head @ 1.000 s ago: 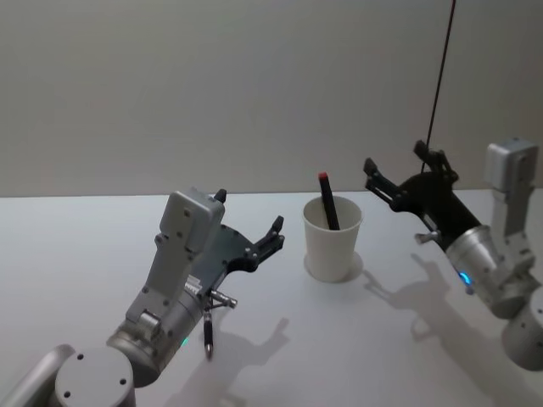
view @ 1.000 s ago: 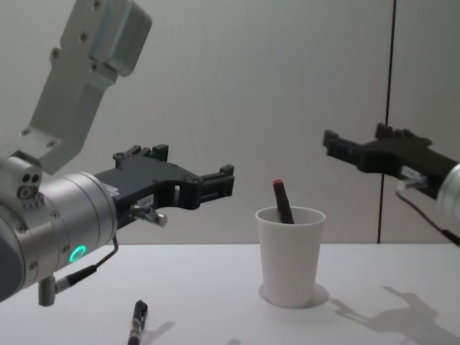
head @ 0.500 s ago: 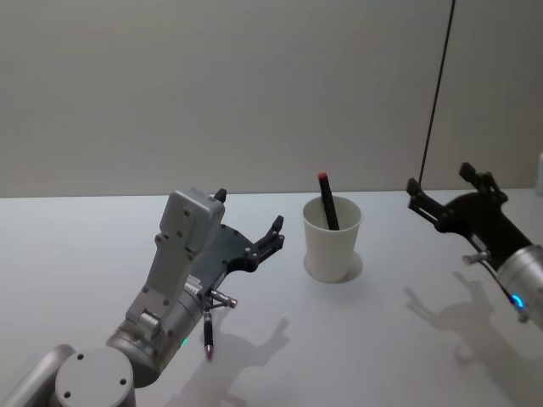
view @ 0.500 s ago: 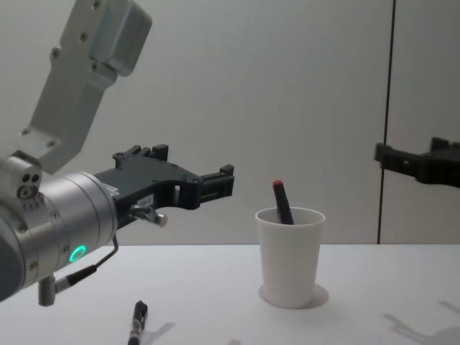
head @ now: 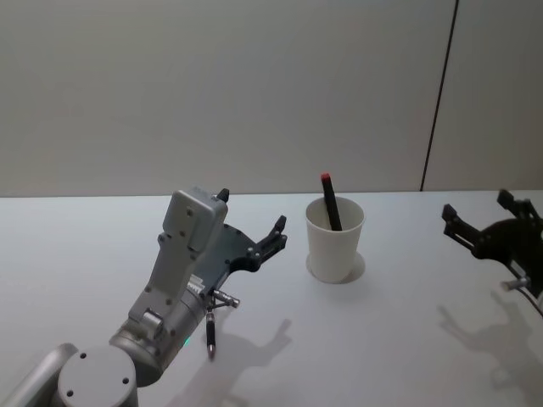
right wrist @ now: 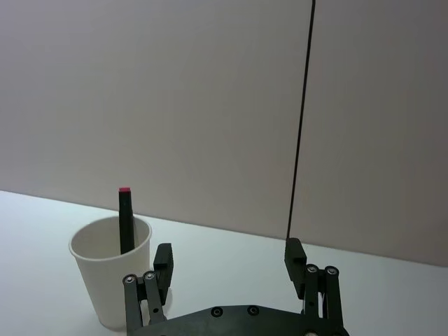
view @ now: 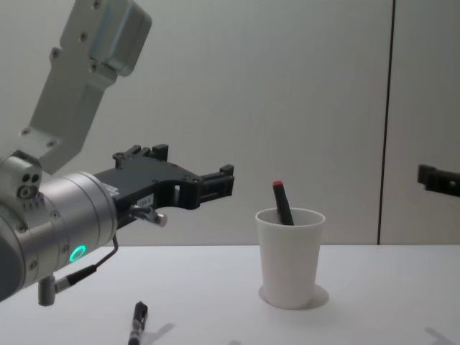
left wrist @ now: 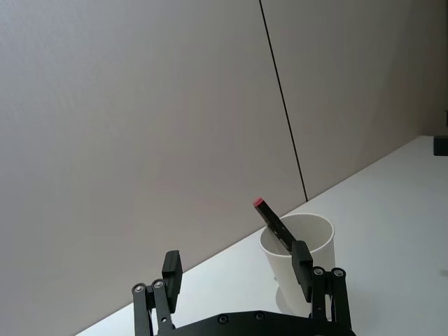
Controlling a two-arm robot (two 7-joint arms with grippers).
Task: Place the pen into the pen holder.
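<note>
Pale surface [head: 382,339] is stretching beneath both arms. Over it the left gripper [head: 252,212] is hovering spread and empty, a loose pen [head: 210,331] lying below it. Just beyond its tips, the paper cup [head: 333,250] is holding a red-capped pen [head: 329,202], leaning. The right gripper [head: 475,205], spread, is hanging well apart from the cup.

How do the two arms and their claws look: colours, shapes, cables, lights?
The left claw and the right claw are black, each with two flat fingers on round-pivot linkages. The left arm has a silver-grey round wrist with a green ring light, a thin dark cable and a pale grey boxy housing.
</note>
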